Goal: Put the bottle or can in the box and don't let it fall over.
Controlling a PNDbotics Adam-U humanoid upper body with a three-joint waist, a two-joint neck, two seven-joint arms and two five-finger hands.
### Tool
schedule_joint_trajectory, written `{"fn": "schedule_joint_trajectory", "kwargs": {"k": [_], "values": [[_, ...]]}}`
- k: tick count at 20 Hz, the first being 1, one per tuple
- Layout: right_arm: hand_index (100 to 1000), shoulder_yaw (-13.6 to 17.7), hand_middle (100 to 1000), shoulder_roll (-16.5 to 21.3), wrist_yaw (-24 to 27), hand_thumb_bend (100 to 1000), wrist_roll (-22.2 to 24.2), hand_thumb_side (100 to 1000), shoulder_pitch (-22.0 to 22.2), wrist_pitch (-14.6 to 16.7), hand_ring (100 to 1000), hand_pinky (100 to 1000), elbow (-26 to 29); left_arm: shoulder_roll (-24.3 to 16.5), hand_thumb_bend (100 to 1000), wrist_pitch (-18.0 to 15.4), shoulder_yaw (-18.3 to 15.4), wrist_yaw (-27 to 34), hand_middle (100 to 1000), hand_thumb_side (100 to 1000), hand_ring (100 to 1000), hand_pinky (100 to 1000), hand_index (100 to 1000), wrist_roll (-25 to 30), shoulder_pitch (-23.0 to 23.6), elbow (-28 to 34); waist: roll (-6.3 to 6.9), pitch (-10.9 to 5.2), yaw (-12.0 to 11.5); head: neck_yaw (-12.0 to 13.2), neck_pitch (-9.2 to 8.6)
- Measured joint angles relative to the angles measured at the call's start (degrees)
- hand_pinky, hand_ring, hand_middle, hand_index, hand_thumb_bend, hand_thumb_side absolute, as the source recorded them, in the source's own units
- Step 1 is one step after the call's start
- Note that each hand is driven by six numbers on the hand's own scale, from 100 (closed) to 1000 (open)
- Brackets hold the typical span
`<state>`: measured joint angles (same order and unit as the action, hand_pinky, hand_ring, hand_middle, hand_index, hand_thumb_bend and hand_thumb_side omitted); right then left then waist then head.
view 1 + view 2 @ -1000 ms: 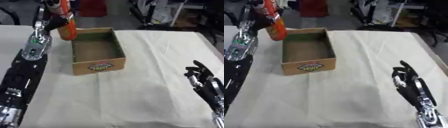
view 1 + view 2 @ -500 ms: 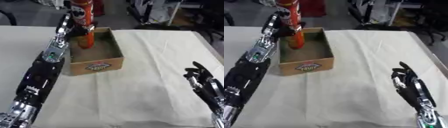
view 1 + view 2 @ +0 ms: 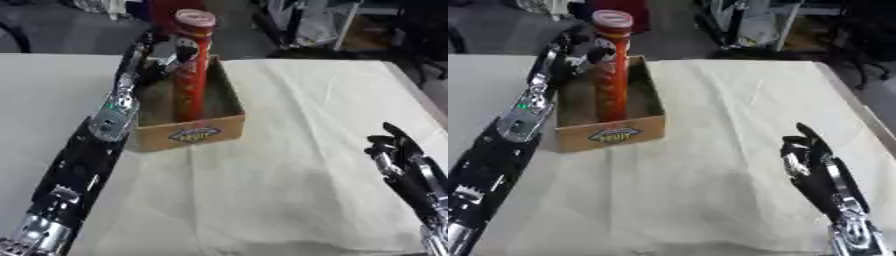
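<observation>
A tall, narrow red can (image 3: 191,70) stands upright inside an open cardboard box (image 3: 187,134) on a counter (image 3: 297,125) covered with a pale cloth. The can's base sits on the box floor near the front wall, and most of its height rises above the rim. The box has a printed label on its front face.

The robot's left hand (image 3: 168,57) reaches in from the left, along the box's left side, and its fingers are opening at the upper part of the can. The robot's right hand (image 3: 807,155) rests idle near the lower right corner, fingers relaxed and up, holding nothing, well apart from the box.

The risk now lies in the release. The can is tall and slim, so it likely tips easily. If the fingers drag sideways as they open, or catch the lid on the way out, the can could lean and fall against a box wall or over the rim. The left arm also runs close beside the box; brushing it could shift the box and topple the can.
</observation>
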<state>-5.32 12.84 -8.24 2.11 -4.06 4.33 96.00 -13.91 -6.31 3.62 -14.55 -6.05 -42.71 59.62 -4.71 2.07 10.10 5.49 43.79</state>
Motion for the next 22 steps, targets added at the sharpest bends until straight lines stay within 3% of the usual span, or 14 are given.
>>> {"fn": "schedule_joint_trajectory", "kwargs": {"k": [3, 6, 8, 12, 17, 22], "values": [[1000, 0.0, 775, 0.0, 0.0, 100, -0.1, 617, 0.0, 0.1, 746, 796, 0.0, -1.1, 1000, 0.4, -0.6, 1.3, 759, 668, 932, 996, 918, -1.3, 3.3, 5.4, 0.04, 0.02, -0.4, 0.0, -0.03], [1000, 0.4, 775, 0.0, 0.0, 100, -0.3, 617, 0.0, 0.1, 746, 796, 0.0, -3.3, 1000, 1.0, -1.9, 5.5, 754, 660, 931, 996, 911, -2.0, 9.1, 15.0, 0.18, 0.19, -1.0, -0.4, -0.04], [1000, 0.5, 775, 0.0, 0.0, 100, -0.5, 618, 0.0, 0.0, 746, 796, 0.0, -4.8, 1000, 1.7, -3.5, 8.5, 755, 601, 930, 996, 911, -2.3, 14.2, 22.5, 0.52, 0.19, -1.7, -0.9, -0.04], [1000, 0.9, 775, 0.0, 0.0, 100, -0.8, 619, 0.0, 0.0, 746, 796, 0.0, -5.8, 868, 3.5, -8.2, 12.4, 743, 553, 917, 980, 889, -1.9, 24.9, 34.0, 0.85, 0.2, -2.9, -1.8, -0.03], [1000, 1.1, 775, 0.0, 0.0, 100, -1.0, 620, 0.1, 0.0, 746, 796, 0.0, -3.7, 794, 5.7, -14.7, 14.1, 732, 537, 902, 945, 879, -3.5, 34.8, 40.4, 1.01, 0.18, -4.2, -2.3, -0.02], [1000, 1.4, 776, 0.0, 0.0, 100, -1.2, 621, 0.4, 0.0, 746, 796, 0.0, 0.3, 764, 6.7, -17.7, 12.5, 729, 546, 896, 935, 874, -4.4, 38.6, 42.6, 1.12, -0.32, -5.0, -2.5, 0.0]]}}
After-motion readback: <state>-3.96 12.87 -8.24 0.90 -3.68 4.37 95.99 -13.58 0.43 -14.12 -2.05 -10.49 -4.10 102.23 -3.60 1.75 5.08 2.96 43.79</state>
